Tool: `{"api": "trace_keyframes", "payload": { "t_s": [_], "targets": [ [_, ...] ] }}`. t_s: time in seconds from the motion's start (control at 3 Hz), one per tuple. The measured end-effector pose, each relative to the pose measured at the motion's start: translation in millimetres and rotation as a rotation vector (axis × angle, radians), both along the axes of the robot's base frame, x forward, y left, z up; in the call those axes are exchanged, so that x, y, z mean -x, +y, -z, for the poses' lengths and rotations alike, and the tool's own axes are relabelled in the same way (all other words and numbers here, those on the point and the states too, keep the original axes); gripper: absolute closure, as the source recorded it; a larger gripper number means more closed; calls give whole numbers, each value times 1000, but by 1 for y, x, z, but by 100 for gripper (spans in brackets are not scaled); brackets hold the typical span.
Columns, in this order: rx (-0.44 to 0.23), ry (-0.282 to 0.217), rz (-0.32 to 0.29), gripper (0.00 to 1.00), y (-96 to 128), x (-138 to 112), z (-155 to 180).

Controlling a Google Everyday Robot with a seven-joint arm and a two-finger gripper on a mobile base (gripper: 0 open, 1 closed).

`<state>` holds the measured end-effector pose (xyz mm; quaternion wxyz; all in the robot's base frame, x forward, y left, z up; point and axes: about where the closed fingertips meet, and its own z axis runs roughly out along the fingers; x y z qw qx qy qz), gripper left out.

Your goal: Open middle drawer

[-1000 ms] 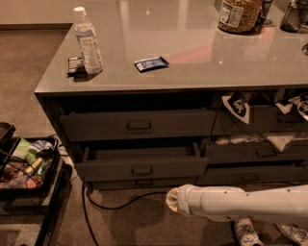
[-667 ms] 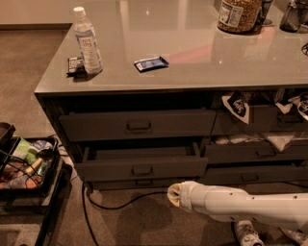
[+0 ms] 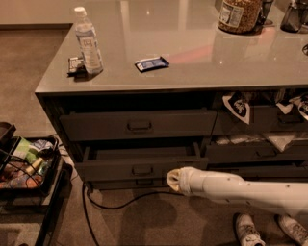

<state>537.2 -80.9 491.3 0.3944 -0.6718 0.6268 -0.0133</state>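
Observation:
The middle drawer (image 3: 110, 169) is a wide dark-grey drawer in the left stack under the counter. It stands pulled out a little, and a strip of its inside shows above its front. Its small loop handle (image 3: 143, 169) is at the centre. My gripper (image 3: 172, 178) is at the tip of the white arm (image 3: 240, 190) that reaches in from the right. It sits low, just right of and slightly below the handle, close in front of the drawer's front.
The taller top drawer (image 3: 138, 126) is above and a slim bottom drawer (image 3: 139, 183) below. The counter (image 3: 202, 62) holds a water bottle (image 3: 88, 41), a blue packet (image 3: 151, 63) and a jar (image 3: 239, 14). A rack of snacks (image 3: 26, 166) stands left. A cable (image 3: 103, 204) and shoes (image 3: 250, 230) lie on the floor.
The arm tip has moved forward toward the middle drawer at about the same height. The drawer has not visibly moved.

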Motion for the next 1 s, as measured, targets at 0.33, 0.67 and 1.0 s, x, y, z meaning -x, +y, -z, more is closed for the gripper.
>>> {"api": "trace_keyframes", "payload": {
  "t_s": [0.33, 0.67, 1.0],
  "targets": [
    [32, -11, -12, 100, 13, -51, -6],
    [31, -11, -12, 100, 13, -51, -6],
    [7, -66, 11, 100, 8, -69, 2]
  ]
}}
